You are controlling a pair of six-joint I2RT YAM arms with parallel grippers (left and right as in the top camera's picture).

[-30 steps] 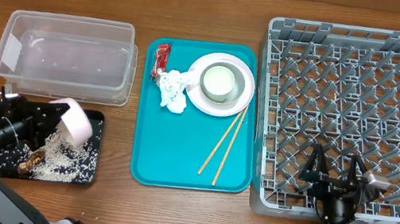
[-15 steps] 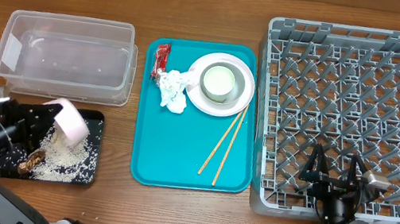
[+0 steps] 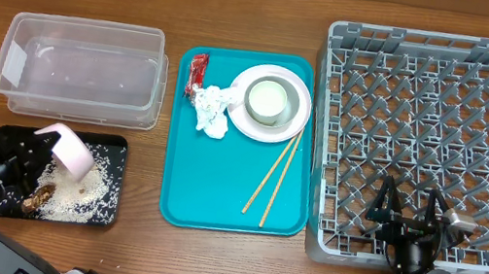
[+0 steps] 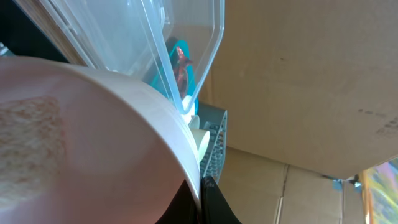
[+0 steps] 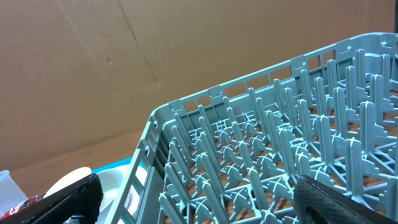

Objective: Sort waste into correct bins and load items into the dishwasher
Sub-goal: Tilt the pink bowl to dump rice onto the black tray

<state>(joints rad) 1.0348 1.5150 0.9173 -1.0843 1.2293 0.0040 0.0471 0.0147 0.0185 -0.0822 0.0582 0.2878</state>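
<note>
A round light pink bowl (image 3: 68, 149) is held tilted on its side over the shallow black rectangular tray (image 3: 115, 185) by the left gripper (image 3: 40, 152), whose jaws are clamped on its rim. Loose white rice (image 3: 78, 191) and brown food scraps (image 3: 43, 194) are spread in that tray beneath the bowl. The clear plastic rectangular tub (image 3: 87, 73) is set just behind it. On the teal serving tray (image 3: 216, 192) are laid a small red wrapper (image 3: 198, 73), a crumpled white paper napkin (image 3: 213, 110) pressed against a large round white plate (image 3: 295, 125), a small white cup (image 3: 268, 99) on that plate, and two thin wooden chopsticks (image 3: 271, 186). The right gripper (image 3: 408, 202) is held spread wide and empty over the near edge of the large grey plastic dish rack (image 3: 446, 110).
</note>
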